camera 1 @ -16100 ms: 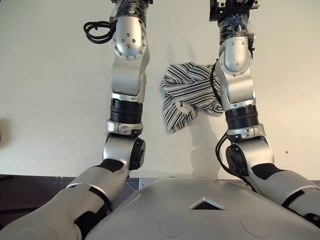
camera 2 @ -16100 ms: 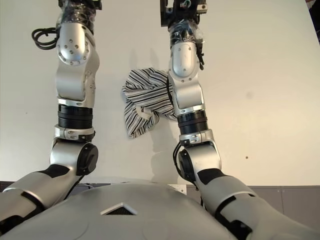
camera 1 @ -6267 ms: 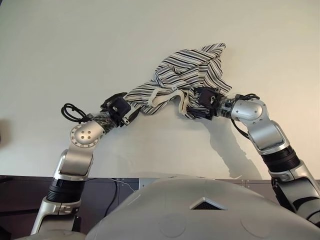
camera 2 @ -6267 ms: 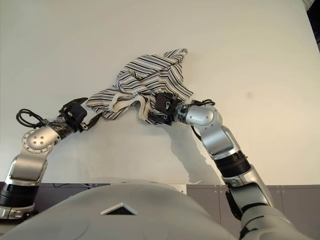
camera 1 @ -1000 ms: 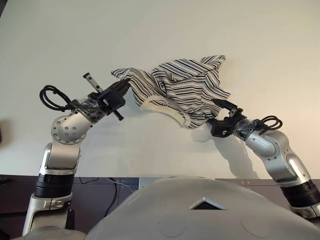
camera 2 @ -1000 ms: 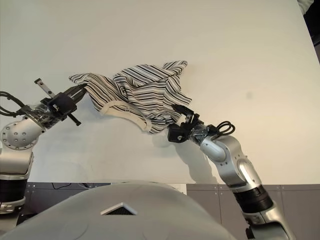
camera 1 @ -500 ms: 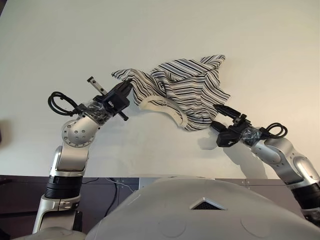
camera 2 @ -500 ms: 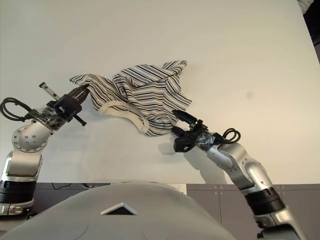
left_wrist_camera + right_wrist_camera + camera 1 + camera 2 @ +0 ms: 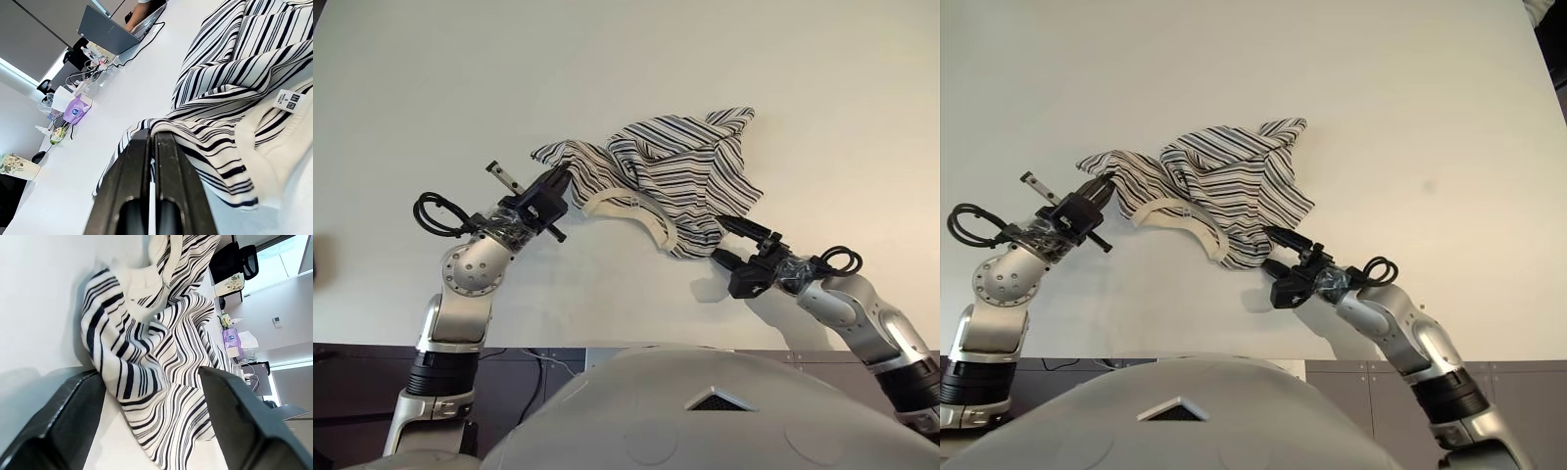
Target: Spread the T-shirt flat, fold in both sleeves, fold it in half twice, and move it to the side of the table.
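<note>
The striped T-shirt lies crumpled in the middle of the white table, its cream collar facing the front edge. My left gripper is shut on the shirt's left corner; in the left wrist view the fabric is pinched between the closed fingers. My right gripper is open just in front of the shirt's lower right fold. The right wrist view has the striped cloth lying between the spread fingers.
Bare table surface surrounds the shirt on all sides. The table's front edge runs just behind both elbows. A laptop, a purple object and a cup sit far off at the back.
The right gripper, open, backed away from the shirt's right edge and has now come in toward its lower fold. The left gripper keeps its hold; its elbow shifted slightly right.
</note>
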